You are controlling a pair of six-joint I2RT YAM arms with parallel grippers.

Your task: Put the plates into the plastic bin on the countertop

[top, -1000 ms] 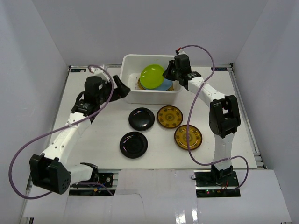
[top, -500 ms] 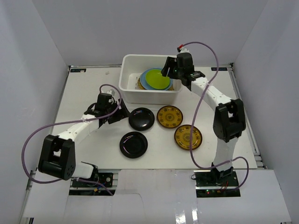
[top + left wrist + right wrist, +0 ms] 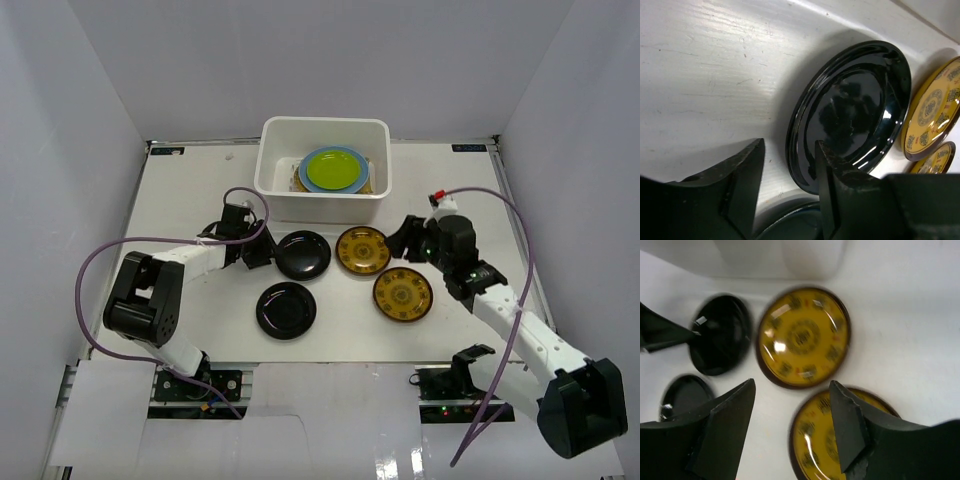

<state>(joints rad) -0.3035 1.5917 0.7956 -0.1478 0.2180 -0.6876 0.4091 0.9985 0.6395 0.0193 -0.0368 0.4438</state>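
The white plastic bin [image 3: 272, 165] at the back of the countertop [image 3: 190, 190] holds the lime green plate [image 3: 333, 169] on a light blue plate [image 3: 352, 184], with a straw-coloured edge beneath. Two black plates [image 3: 302, 255] [image 3: 286, 309] and two yellow-brown plates [image 3: 363, 250] [image 3: 403, 294] lie on the countertop. My left gripper [image 3: 262, 251] [image 3: 789, 145] is low at the farther black plate [image 3: 855, 110], jaws open astride its left rim. My right gripper [image 3: 405, 239] [image 3: 791, 385] hangs open and empty above the two yellow-brown plates [image 3: 802, 337] [image 3: 825, 440].
Purple cables loop from both arms over the countertop. The bin's white wall [image 3: 775, 260] is just beyond the farther yellow-brown plate. The farther black plate [image 3: 790, 225] lies right under my left gripper's fingers. White walls enclose the table on three sides.
My right gripper let the lime green plate go in the bin, opened and drew back over the yellow-brown plates. My left arm swung from beside the bin down to the black plate, jaws narrowing.
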